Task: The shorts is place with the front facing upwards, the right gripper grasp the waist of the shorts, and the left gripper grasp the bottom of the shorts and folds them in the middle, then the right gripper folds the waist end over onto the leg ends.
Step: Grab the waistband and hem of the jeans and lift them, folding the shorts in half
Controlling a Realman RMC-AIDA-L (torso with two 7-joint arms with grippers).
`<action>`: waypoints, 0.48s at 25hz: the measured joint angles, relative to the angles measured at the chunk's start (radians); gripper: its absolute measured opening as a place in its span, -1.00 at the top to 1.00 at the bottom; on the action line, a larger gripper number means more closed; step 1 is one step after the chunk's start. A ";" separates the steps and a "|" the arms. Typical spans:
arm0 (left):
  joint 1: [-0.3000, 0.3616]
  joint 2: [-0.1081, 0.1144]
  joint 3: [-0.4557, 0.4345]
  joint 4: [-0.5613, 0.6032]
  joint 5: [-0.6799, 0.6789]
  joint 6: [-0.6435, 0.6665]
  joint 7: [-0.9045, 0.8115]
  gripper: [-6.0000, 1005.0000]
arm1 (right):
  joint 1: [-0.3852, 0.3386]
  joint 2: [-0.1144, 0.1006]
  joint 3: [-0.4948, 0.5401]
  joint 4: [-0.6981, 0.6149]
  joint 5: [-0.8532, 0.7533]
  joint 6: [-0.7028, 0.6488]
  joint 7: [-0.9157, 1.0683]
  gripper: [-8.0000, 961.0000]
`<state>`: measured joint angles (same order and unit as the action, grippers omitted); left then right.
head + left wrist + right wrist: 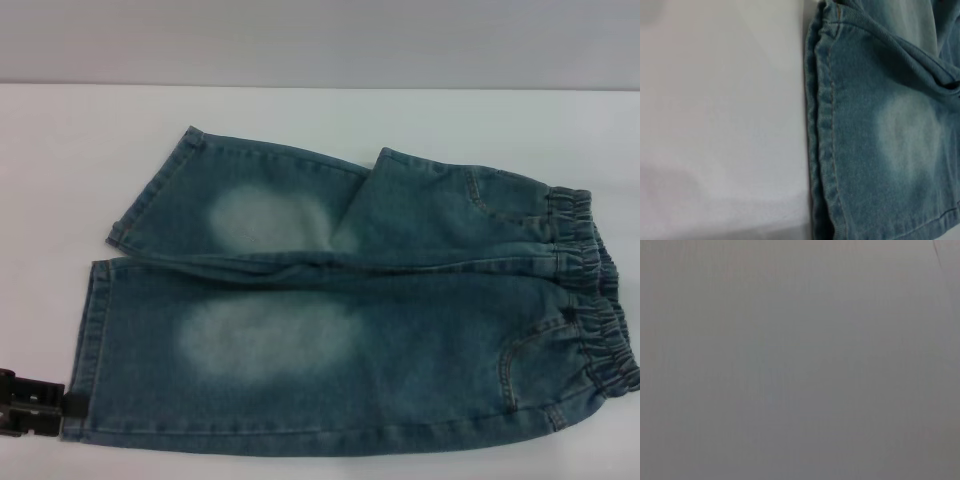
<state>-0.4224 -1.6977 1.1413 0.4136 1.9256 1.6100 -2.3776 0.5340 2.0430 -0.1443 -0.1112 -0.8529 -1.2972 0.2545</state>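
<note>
White tabletop [300, 115] carries one pair of shorts [400, 350] spread flat, long axis running across the head view, with its two hemmed leg ends [95, 340] toward the robot's left and the single ruffled waist [600, 300] toward its right. One gripper shows, the left gripper [30, 403], a dark claw cut off by the picture's edge just beside the nearer leg's hem corner, and I cannot tell how its jaws stand. Its wrist view shows that hem [822, 150] and the faded cloth beside it against the table, and the right wrist view gives only blank grey.
</note>
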 joint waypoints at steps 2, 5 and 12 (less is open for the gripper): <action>-0.001 -0.003 0.000 -0.001 0.003 0.000 0.000 -0.33 | 0.001 0.000 0.000 0.001 0.000 0.001 0.000 -0.36; -0.004 -0.008 0.000 -0.001 0.018 -0.002 -0.005 -0.33 | 0.003 -0.001 0.000 0.001 0.000 0.005 0.000 -0.36; -0.011 -0.019 -0.009 -0.001 0.027 -0.004 -0.009 -0.33 | 0.006 -0.004 0.000 0.003 0.000 0.010 0.000 -0.36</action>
<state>-0.4336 -1.7164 1.1326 0.4126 1.9530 1.6064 -2.3869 0.5396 2.0389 -0.1442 -0.1084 -0.8529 -1.2873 0.2546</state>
